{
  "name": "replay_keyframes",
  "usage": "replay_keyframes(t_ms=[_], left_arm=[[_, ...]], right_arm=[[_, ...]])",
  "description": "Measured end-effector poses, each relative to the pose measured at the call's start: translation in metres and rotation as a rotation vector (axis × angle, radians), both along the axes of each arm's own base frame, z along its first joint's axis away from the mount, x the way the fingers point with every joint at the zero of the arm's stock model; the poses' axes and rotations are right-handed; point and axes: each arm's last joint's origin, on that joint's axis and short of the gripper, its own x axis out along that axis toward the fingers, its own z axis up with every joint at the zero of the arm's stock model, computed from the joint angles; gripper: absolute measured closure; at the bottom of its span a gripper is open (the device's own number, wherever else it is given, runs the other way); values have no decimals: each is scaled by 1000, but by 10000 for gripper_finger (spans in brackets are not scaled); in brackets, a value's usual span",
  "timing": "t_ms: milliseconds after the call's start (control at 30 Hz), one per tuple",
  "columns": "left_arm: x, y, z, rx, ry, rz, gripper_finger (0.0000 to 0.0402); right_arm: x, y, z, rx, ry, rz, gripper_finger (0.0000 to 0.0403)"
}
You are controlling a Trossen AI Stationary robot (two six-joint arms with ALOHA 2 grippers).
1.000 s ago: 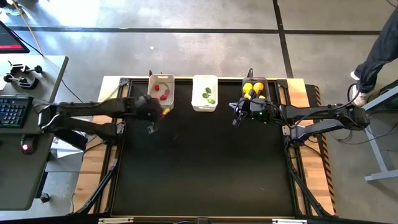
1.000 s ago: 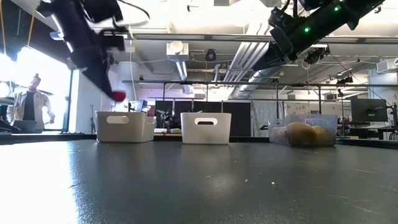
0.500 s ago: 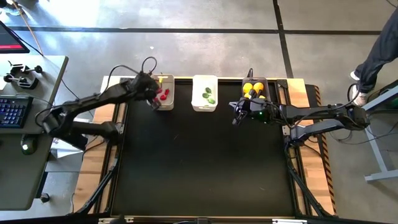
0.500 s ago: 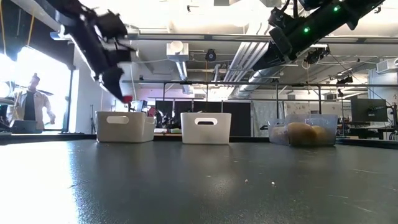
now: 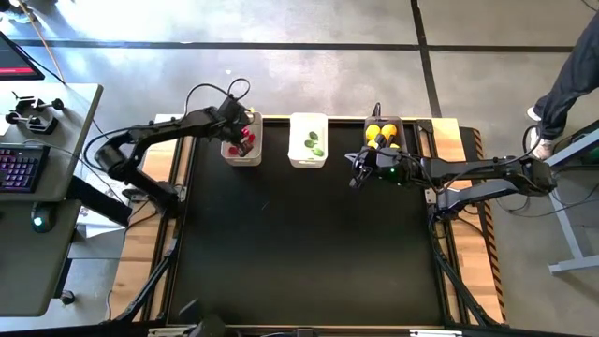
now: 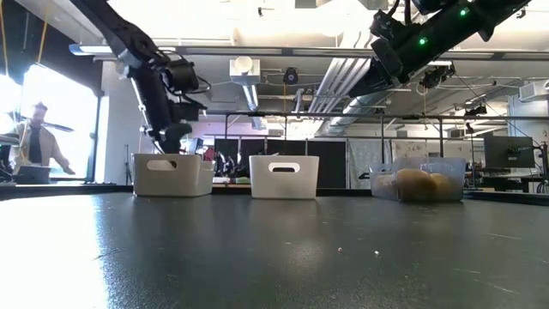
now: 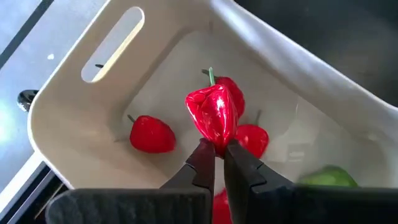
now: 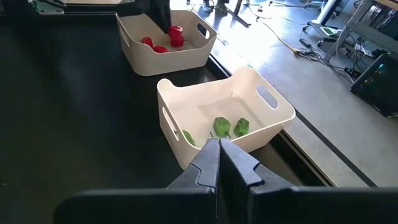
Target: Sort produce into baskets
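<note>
Beige basket (image 5: pixel 242 139) (upper left of the high view) holds red pieces; white basket (image 5: pixel 308 139) holds green pieces (image 5: pixel 314 143); dark basket (image 5: pixel 383 133) holds yellow fruits (image 5: pixel 381 131). Left gripper (image 7: pixel 214 149) jaws clench a red pepper (image 7: pixel 213 114) above the beige basket; right gripper (image 8: pixel 219 144) jaws closed, empty

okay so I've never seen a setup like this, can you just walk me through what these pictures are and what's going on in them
This is a robot with two dark arms working at a black table. One picture looks straight down, one looks level across the tabletop, and two come from cameras on the arms' wrists. Three small bins stand along the far edge: a beige bin with red pieces, a white bin with green pieces, and a dark bin with yellow fruits. The left gripper hangs over the beige bin, pinching a red pepper by its tip. The right gripper is shut and empty, waiting beside the dark bin. A person stands in the room behind.
</note>
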Motion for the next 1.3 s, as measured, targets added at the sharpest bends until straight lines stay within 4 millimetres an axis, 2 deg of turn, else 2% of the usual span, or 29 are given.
replay_keyframes(t_ms=[167, 300, 400, 533, 700, 833, 1067, 1300], left_arm=[[3, 6, -7, 5, 2, 1, 376], [8, 3, 4, 62, -62, -35, 338], [10, -5, 10, 73, -158, -85, 306], [6, -16, 8, 109, -243, -102, 271], [-5, -27, 3, 146, -293, -95, 252], [-10, -48, 4, 180, -426, -189, 257], [-21, -97, 8, 244, -729, -358, 304], [-35, -141, 1, 292, -946, -507, 364]], right_arm=[[0, 0, 0, 0, 0, 0, 402], [0, 0, 0, 0, 1, -1, 402], [0, 0, 0, 0, 3, -1, 402], [0, 0, 0, 0, 4, 0, 402], [0, 0, 0, 0, 4, -1, 402], [-1, 0, -4, -5, -4, 10, 403], [-9, 6, -42, -2, -101, 191, 403], [-25, 11, -72, 39, -184, 248, 403]])
